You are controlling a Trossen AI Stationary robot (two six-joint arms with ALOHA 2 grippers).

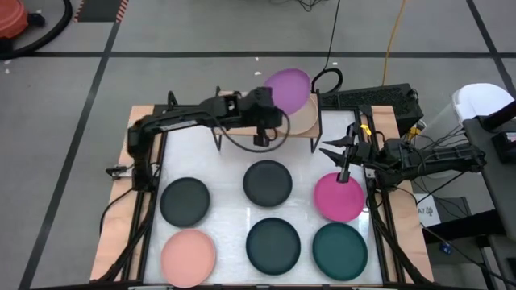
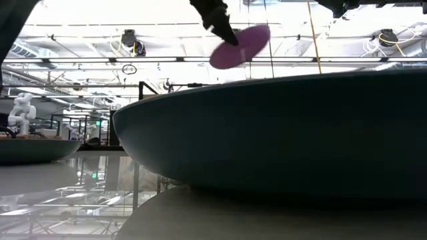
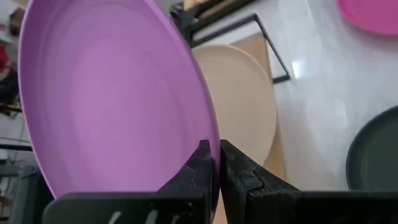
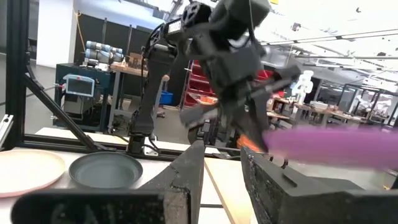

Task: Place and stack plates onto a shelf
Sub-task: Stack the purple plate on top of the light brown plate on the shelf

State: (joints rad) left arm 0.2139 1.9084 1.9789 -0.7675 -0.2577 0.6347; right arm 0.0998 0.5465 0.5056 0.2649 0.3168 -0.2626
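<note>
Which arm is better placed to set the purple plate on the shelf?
Left. Its gripper is shut on the purple plate, above the shelf and the beige plate. The right gripper is over the magenta plate.

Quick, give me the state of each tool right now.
Left tool: shut on the purple plate, held tilted above the shelf.
Right tool: open, holding nothing, over the magenta plate.

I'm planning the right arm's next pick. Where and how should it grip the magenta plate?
Pinch the raised rim of the magenta plate: it lies flat on the table, so only the lip gives purchase. Come from above at its shelf-side edge, where the open right gripper hovers, one finger inside, one outside.
</note>
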